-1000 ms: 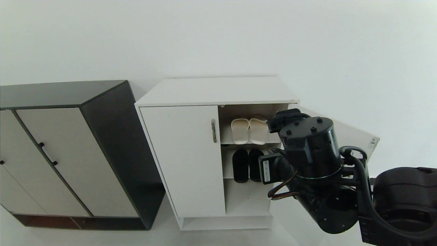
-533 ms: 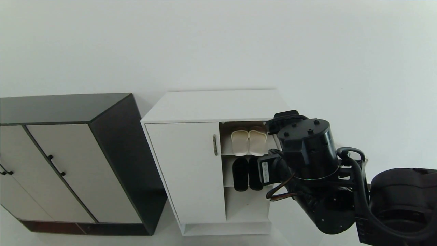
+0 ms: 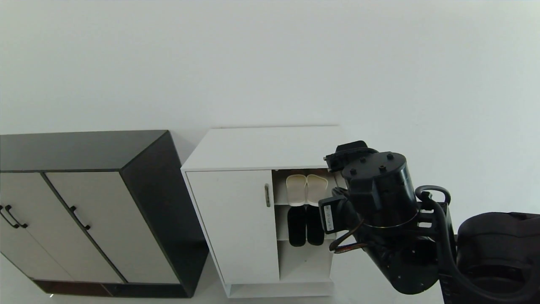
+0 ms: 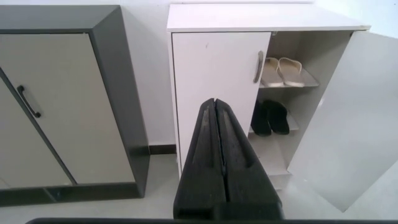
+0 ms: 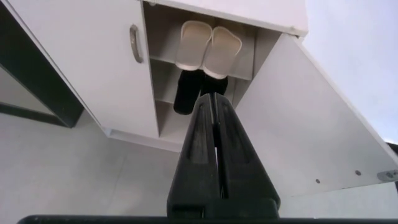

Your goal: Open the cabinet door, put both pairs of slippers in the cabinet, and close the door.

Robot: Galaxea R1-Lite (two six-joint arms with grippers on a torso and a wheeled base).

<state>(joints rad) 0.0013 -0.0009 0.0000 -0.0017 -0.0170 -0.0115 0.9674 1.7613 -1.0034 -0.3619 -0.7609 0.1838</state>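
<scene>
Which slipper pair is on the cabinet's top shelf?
The white pair, on the top shelf of the white cabinet. The black pair sits one shelf below it.

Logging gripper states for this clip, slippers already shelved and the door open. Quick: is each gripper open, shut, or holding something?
Left gripper: shut, holding nothing.
Right gripper: shut, holding nothing.

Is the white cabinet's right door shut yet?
No, it is open. The right door stands swung wide off the cabinet, leaving the white slippers and black slippers inside exposed.
</scene>
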